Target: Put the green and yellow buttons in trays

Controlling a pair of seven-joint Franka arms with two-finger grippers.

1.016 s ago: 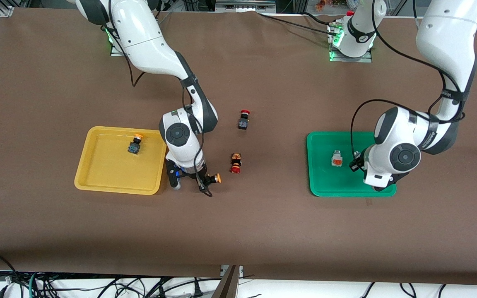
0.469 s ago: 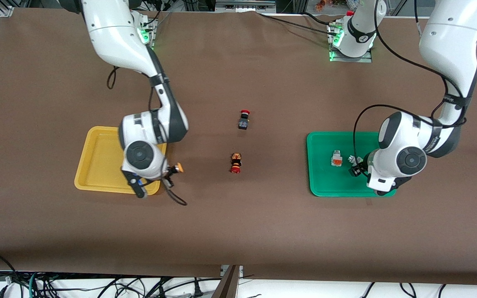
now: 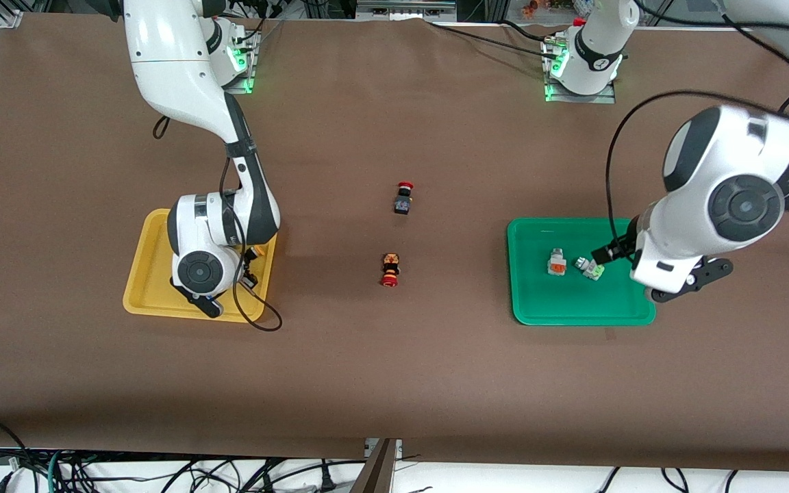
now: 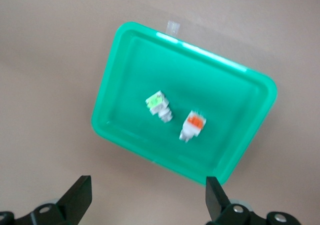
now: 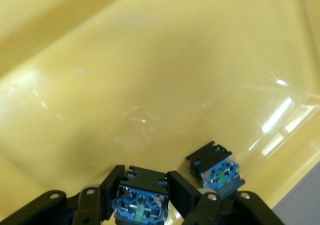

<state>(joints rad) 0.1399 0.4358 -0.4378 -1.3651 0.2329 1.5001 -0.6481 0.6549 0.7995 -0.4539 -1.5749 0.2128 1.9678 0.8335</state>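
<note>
My right gripper is low over the yellow tray, at its side toward the table's middle. It is shut on a yellow button's dark blue-black body. A second dark-bodied yellow button lies in the yellow tray beside it; the arm hides it in the front view. The green tray holds two grey-white buttons, one with a lime-green part and one with an orange part. My left gripper is open and empty, raised over the green tray's edge; its wrist view shows both buttons.
Two dark buttons with red mushroom caps lie on the brown table between the trays, one farther from the front camera than the other. A black cable loops from the right wrist onto the table beside the yellow tray.
My right gripper carried the yellow button from the table beside the yellow tray to over that tray. My left gripper let go of the lime-green button in the green tray and rose.
</note>
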